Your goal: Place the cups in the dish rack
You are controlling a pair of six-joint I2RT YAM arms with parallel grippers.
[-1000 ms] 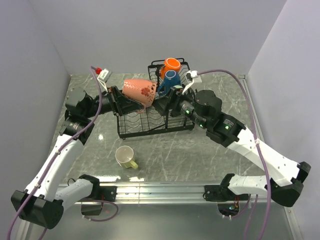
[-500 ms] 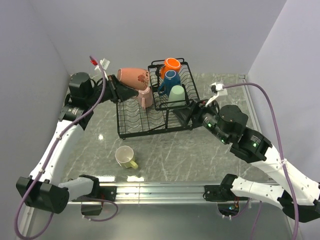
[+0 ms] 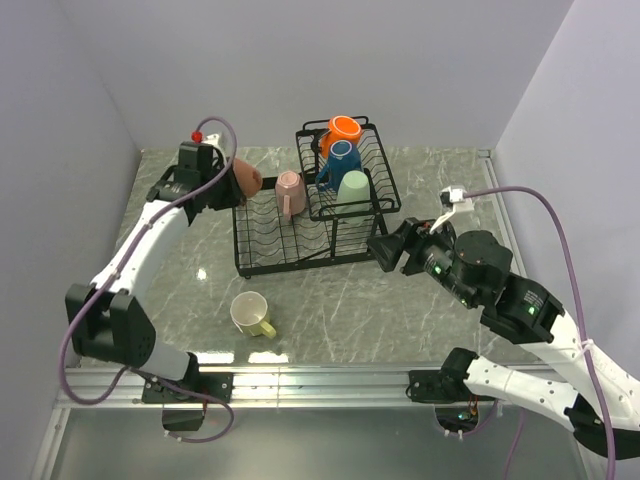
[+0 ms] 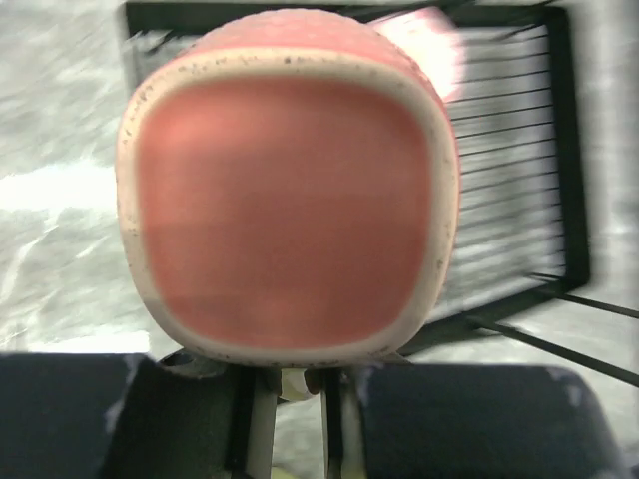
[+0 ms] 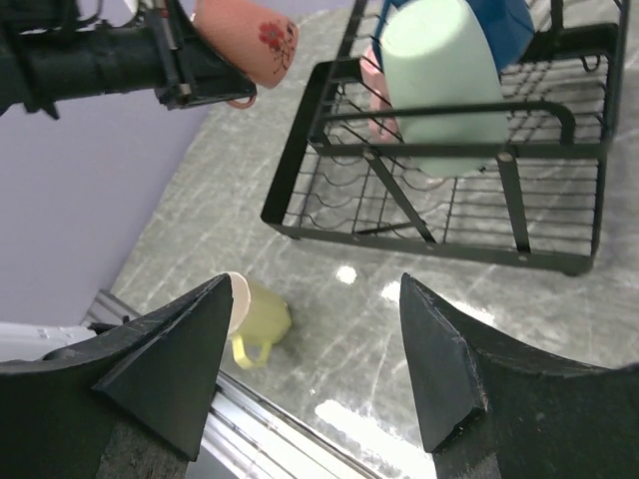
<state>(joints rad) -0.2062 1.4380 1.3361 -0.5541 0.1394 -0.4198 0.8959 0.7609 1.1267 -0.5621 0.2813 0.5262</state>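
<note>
Salmon cup (image 4: 290, 210) in left pincer (image 3: 222, 186) (right pincer (image 5: 315, 291) wide)

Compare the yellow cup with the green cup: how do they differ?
Yellow cup sits on the table, outside the rack; green cup is in the rack's upper basket. Yellow cup shows its open mouth from above; green cup is mouth-down, base up. Shared: neither is being held.
</note>
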